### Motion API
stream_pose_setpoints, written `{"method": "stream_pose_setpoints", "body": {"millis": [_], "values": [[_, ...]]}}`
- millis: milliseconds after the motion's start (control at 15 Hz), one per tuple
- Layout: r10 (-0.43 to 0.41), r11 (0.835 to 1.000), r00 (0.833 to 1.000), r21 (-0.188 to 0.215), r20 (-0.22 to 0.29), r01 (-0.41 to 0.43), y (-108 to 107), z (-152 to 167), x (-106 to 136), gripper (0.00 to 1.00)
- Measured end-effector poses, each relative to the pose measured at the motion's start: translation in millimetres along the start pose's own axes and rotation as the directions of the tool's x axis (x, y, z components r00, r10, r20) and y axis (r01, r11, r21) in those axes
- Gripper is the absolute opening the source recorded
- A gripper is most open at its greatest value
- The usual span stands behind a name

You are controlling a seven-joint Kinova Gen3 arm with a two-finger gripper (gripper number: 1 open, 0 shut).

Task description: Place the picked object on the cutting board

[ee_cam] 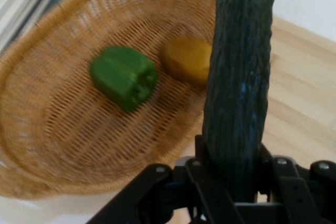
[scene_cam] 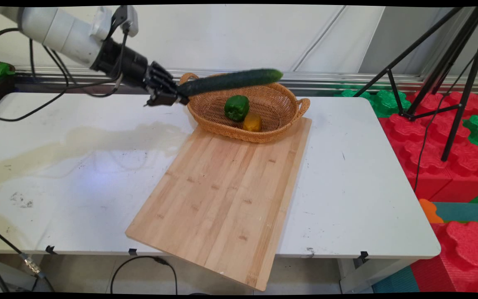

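Observation:
My gripper (scene_cam: pixel 179 94) is shut on one end of a long dark green cucumber (scene_cam: pixel 230 80), which sticks out to the right, nearly level, in the air over the wicker basket (scene_cam: pixel 264 135). In the hand view the cucumber (ee_cam: pixel 240 72) rises from between the black fingers (ee_cam: pixel 202 153) and crosses the basket's rim (ee_cam: pixel 31 61). Inside the basket lie a green bell pepper (scene_cam: pixel 236 107) (ee_cam: pixel 124 76) and, touching it, a small yellow pepper (scene_cam: pixel 252 122) (ee_cam: pixel 187 58).
A large wooden cutting board (scene_cam: pixel 222 195) lies slanted on the white table (scene_cam: pixel 73 174), its far end touching the basket and its near corner overhanging the table's front edge. A black tripod (scene_cam: pixel 450 74) and red and green foam blocks (scene_cam: pixel 438 158) stand to the right.

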Motion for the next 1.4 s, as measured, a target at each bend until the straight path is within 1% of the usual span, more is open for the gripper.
{"method": "stream_pose_setpoints", "body": {"millis": [267, 600, 733, 1000, 1400], "values": [[-0.032, 0.997, 0.999, -0.064, 0.037, 0.035, 29.5, -3.9, -15.2, 0.00], [-0.047, 0.993, 0.995, -0.103, 0.087, 0.056, 59.4, 2.8, -30.0, 0.00], [-0.060, 0.992, 0.993, -0.106, 0.102, 0.071, 68.0, 7.9, -33.9, 0.00], [-0.090, 0.990, 0.987, -0.099, 0.133, 0.103, 82.7, 23.5, -40.9, 0.00], [-0.132, 0.987, 0.973, -0.070, 0.188, 0.147, 98.5, 53.9, -52.2, 0.00]]}}
